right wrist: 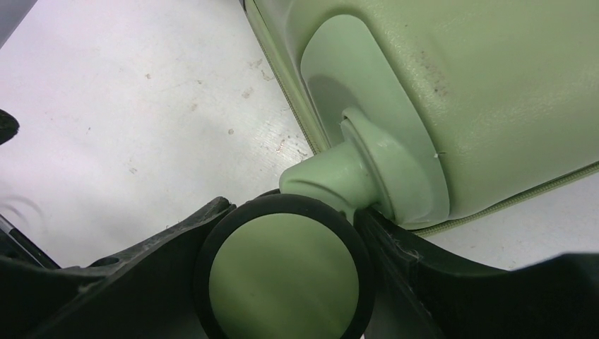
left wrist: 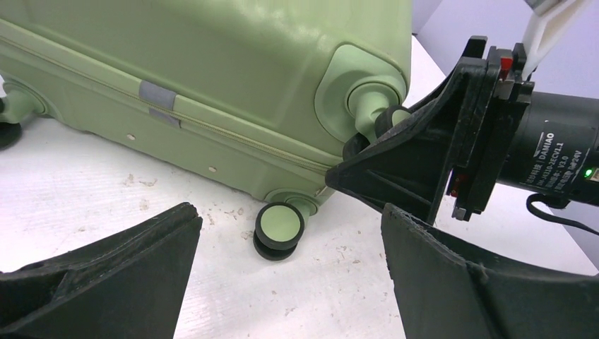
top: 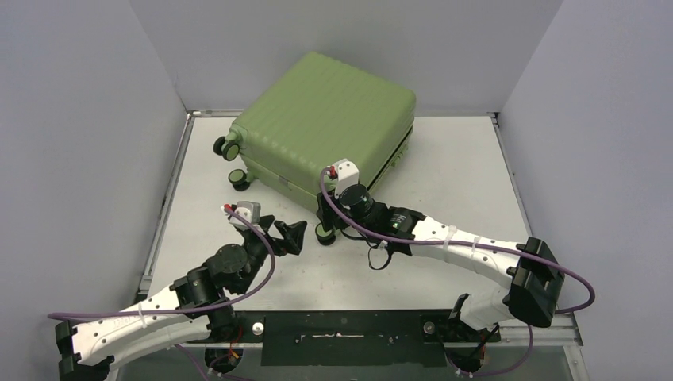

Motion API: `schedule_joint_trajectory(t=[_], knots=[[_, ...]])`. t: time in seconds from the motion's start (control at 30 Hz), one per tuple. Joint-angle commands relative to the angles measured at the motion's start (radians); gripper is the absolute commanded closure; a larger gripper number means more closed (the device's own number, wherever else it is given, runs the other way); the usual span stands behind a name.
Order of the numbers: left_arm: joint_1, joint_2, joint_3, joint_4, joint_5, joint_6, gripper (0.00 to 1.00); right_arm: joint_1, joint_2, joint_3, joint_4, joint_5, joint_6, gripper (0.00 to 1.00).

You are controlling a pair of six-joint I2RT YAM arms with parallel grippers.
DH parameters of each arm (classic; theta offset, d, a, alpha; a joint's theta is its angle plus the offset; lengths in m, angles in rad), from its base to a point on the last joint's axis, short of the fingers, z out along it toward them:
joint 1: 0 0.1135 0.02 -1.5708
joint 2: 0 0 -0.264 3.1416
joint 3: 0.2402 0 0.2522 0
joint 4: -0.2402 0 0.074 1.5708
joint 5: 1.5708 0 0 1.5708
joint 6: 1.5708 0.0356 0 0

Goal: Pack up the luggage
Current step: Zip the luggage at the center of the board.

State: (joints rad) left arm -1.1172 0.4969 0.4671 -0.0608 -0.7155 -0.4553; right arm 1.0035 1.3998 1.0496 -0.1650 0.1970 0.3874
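The luggage [top: 325,119] is a light-green ribbed suitcase lying closed and flat at the back of the table. It also shows in the left wrist view [left wrist: 212,78] and the right wrist view [right wrist: 480,92]. My right gripper [top: 327,214] is at the suitcase's near corner, part open around the upper caster wheel [right wrist: 282,279], one finger on each side of it. My left gripper [top: 294,236] is open and empty just left of that corner, well above the table. The lower caster wheel [left wrist: 279,227] lies ahead of its fingers, apart from them. The lining and straps are hidden.
Two more black wheels [top: 228,148] stick out at the suitcase's left end. Grey walls close in the table on the left, back and right. The right arm's wrist [left wrist: 544,152] sits close to the left gripper's right finger.
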Motion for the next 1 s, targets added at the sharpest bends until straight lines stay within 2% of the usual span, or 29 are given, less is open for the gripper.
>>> schedule_joint_trajectory(t=[0.0,0.3,0.4,0.5,0.7,0.83,0.97], knots=[[0.005,-0.019,0.063,-0.014,-0.027,0.052,0.03,-0.030,-0.027,0.048,0.197,0.024,-0.002,0.43],[0.005,-0.030,0.082,-0.008,-0.040,0.116,0.03,0.000,-0.200,-0.014,0.094,0.091,0.020,0.17],[0.005,-0.021,0.101,-0.005,-0.058,0.155,0.03,0.013,-0.268,-0.061,0.047,0.113,0.022,0.13],[0.005,-0.013,0.127,0.008,-0.094,0.221,0.03,0.032,-0.368,-0.173,0.066,0.137,0.013,0.13],[0.010,0.026,0.125,0.137,-0.198,0.385,0.03,0.069,-0.571,-0.524,0.274,0.186,-0.014,0.19],[0.020,0.028,0.071,0.206,-0.244,0.443,0.03,0.114,-0.552,-0.671,0.459,0.241,-0.015,0.24],[0.034,-0.010,0.001,0.266,-0.262,0.480,0.03,0.191,-0.428,-0.742,0.710,0.358,-0.029,0.29]])
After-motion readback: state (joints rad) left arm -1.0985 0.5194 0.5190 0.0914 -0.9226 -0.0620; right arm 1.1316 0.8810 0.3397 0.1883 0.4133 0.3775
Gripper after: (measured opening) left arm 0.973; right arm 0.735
